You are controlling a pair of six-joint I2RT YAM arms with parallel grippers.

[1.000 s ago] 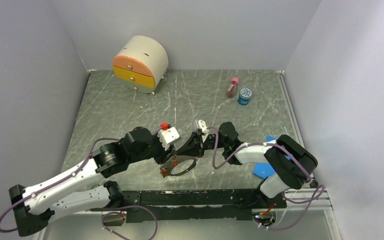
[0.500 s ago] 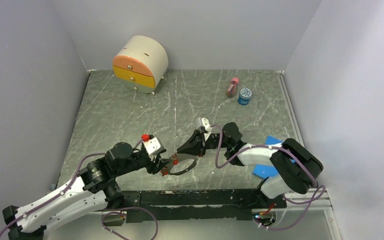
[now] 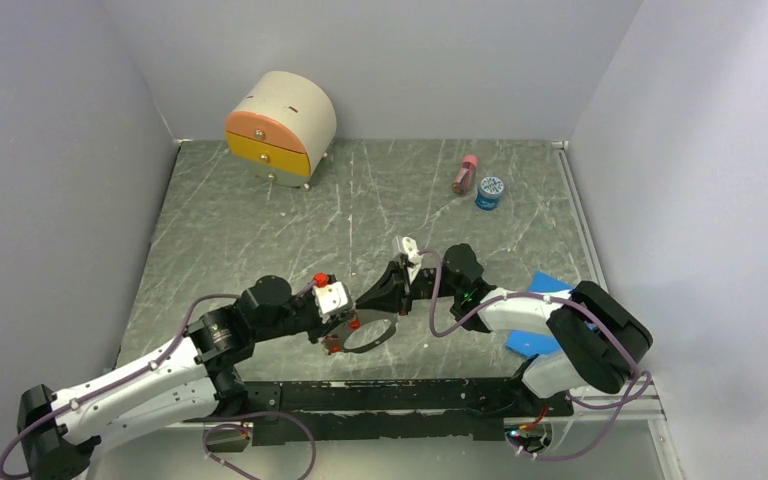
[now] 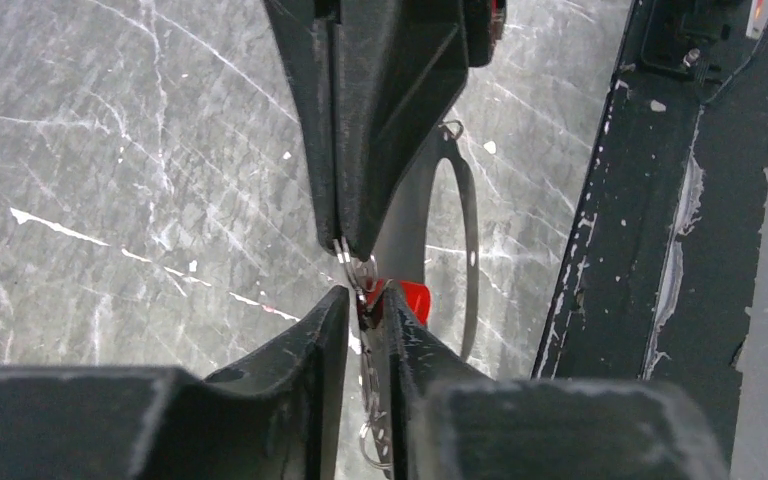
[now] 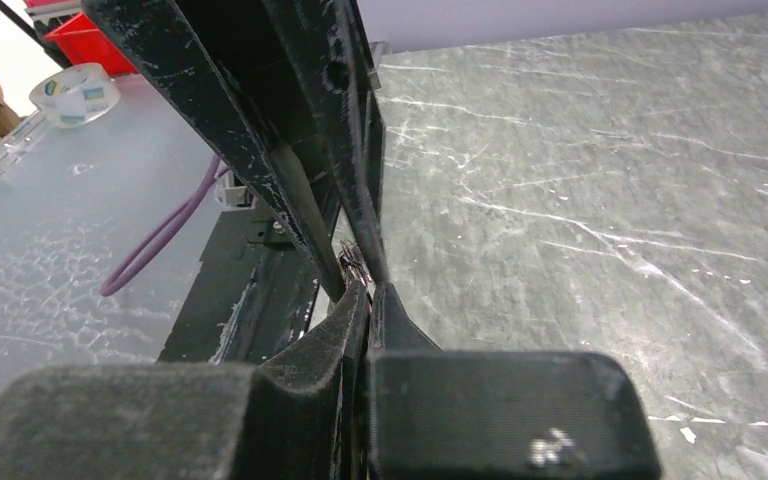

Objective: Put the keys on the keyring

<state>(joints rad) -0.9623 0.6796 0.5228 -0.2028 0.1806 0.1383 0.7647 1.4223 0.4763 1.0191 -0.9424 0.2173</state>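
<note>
The keyring (image 4: 470,255), a thin dark wire hoop, hangs well above the table in front of the arm bases. My right gripper (image 3: 361,303) is shut on the hoop's upper edge; its fingers (image 4: 360,130) come down from the top of the left wrist view. My left gripper (image 4: 367,297) meets it from below, jaws drawn in on a key with a red tag (image 4: 415,298) and small split rings. From above the red tag (image 3: 355,323) shows beside the left gripper (image 3: 339,325). In the right wrist view the right gripper (image 5: 368,285) pinches thin wire at its tips.
A rounded drawer box (image 3: 280,125) stands at the back left. A pink bottle (image 3: 465,174) and a blue-lidded jar (image 3: 490,192) stand at the back right. A blue piece (image 3: 528,341) lies under the right arm. The black rail (image 3: 410,395) runs along the near edge.
The left arm drew back to the lower left, then came right again to the keyring. Its jaws have narrowed around the key. The right gripper has stayed on the hoop.
</note>
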